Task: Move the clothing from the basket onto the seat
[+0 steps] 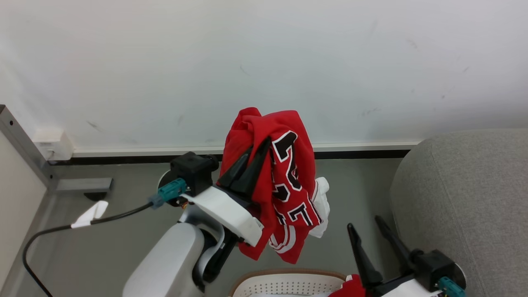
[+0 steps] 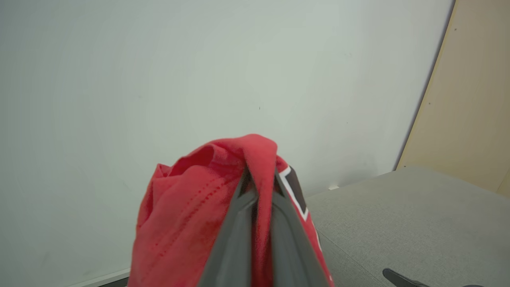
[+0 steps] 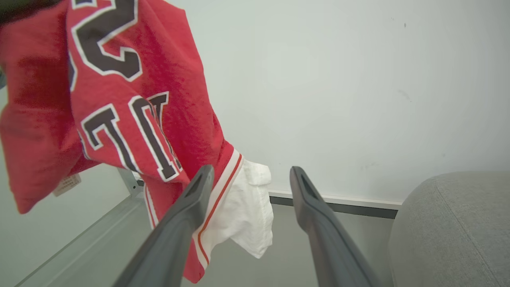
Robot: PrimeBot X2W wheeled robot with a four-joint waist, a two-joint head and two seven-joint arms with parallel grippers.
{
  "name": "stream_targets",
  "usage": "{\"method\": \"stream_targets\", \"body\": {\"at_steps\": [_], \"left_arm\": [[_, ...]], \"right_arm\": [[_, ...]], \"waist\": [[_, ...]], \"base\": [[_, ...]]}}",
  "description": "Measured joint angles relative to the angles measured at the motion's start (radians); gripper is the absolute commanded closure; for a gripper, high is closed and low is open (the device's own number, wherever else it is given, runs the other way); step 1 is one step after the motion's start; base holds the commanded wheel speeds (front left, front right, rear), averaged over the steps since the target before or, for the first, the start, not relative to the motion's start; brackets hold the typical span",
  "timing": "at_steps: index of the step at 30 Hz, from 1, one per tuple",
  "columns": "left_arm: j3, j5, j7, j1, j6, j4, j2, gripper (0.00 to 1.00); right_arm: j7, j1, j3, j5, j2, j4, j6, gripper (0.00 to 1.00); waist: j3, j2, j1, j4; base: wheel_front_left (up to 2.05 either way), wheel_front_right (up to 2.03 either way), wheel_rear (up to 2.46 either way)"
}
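The fingers [image 1: 247, 173] of my left gripper [image 1: 259, 146] are clamped tight on a fold of the red sports jersey with black-and-white lettering and white trim [image 1: 288, 181]. It hangs free in the air, above the white perforated plastic basket with the tan-brown rim [image 1: 288, 271]. I judge the carry step is in hand: the jersey is out of the basket and not yet on the seat. More red cloth [image 1: 350, 288] lies in the basket (another trip, I'd guess).

Further right, my right gripper [image 1: 364, 222] stands wide open and holds nothing. Rightmost is the large light grey fabric-upholstered seat with rounded corners [image 1: 466, 198], well apart from the jersey.

For the next move I'd bring the right gripper in to the hanging jersey and close it on the cloth, then let go with the left. The pale wall behind looks close, so there is little room to reach forward.
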Motion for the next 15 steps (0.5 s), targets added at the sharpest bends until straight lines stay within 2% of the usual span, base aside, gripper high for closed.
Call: {"method": "stream_targets", "body": {"at_steps": [4, 7, 15], "left_arm": [[-0.008, -0.007, 0.007, 0.003, 0.001, -0.015, -0.002, 1.00], [-0.028, -0.007, 0.011, 0.003, -0.001, -0.019, -0.011, 1.00], [-0.084, -0.011, 0.017, 0.005, -0.014, -0.026, -0.036, 1.00]], "right_arm": [[0.000, -0.026, 0.094, -0.004, 0.000, 0.044, 0.000, 0.00], [0.000, -0.067, 0.179, -0.003, 0.001, 0.122, 0.000, 0.00], [0.000, -0.166, 0.229, 0.007, 0.001, 0.202, 0.000, 0.00]], "waist": [[0.000, 0.0000, 0.0000, 0.005], [-0.002, 0.0000, 0.0000, 0.026], [-0.008, 0.0000, 0.0000, 0.082]], "base": [[0.00, 0.00, 0.00], [0.00, 0.00, 0.00], [0.00, 0.00, 0.00]]}}
